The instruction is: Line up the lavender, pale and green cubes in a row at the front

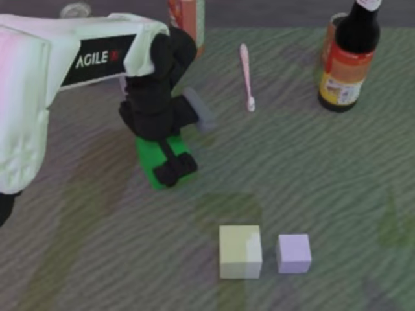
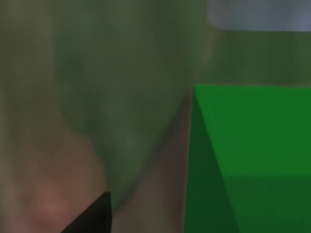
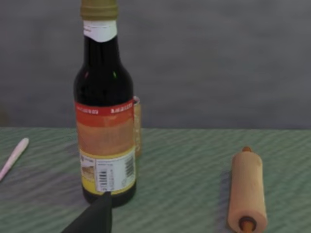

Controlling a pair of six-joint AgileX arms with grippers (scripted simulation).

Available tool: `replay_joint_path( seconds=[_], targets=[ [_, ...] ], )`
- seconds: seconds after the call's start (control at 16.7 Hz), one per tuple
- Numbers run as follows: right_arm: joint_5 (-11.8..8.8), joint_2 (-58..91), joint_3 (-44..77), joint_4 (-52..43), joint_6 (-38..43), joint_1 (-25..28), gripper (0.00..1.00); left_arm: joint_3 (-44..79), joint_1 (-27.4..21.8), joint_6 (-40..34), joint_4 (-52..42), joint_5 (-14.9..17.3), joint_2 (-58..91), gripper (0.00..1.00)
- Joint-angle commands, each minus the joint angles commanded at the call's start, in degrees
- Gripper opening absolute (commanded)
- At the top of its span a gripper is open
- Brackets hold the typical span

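The green cube (image 1: 150, 157) lies left of centre, mostly covered by my left gripper (image 1: 167, 162), which hangs open over it. In the left wrist view the green cube (image 2: 252, 160) takes up the lower right of the frame beside my left gripper (image 2: 197, 211); one dark fingertip (image 2: 97, 216) stands apart from its side, and the other is hidden. At the front the pale cube (image 1: 240, 251) and the smaller lavender cube (image 1: 294, 253) sit side by side, a small gap between them. My right gripper (image 3: 138, 216) is outside the top view, open and holding nothing, facing a bottle.
A dark sauce bottle (image 1: 347, 58) (image 3: 104, 131) stands at the back right. A pink stick (image 1: 247, 78) lies at the back centre, with an orange carton (image 1: 187, 19) behind the left arm. A grey box (image 1: 200, 110) peeks out beside the left gripper. A wooden rolling pin (image 3: 247, 191) lies near the bottle.
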Motion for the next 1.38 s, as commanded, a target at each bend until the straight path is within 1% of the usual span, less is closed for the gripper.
replay_joint_path(
  seconds=[0.18,0.96,1.02,1.38],
  targets=[
    [0.0,0.0,0.0,0.0,0.0,0.0,1.0,0.0,0.0,0.0,0.0,0.0,0.0,1.0],
    [0.0,0.0,0.0,0.0,0.0,0.0,1.0,0.0,0.0,0.0,0.0,0.0,0.0,0.02],
    [0.0,0.0,0.0,0.0,0.0,0.0,1.0,0.0,0.0,0.0,0.0,0.0,0.0,0.0],
    [0.0,0.0,0.0,0.0,0.0,0.0,1.0,0.0,0.0,0.0,0.0,0.0,0.0,0.0]
  ],
)
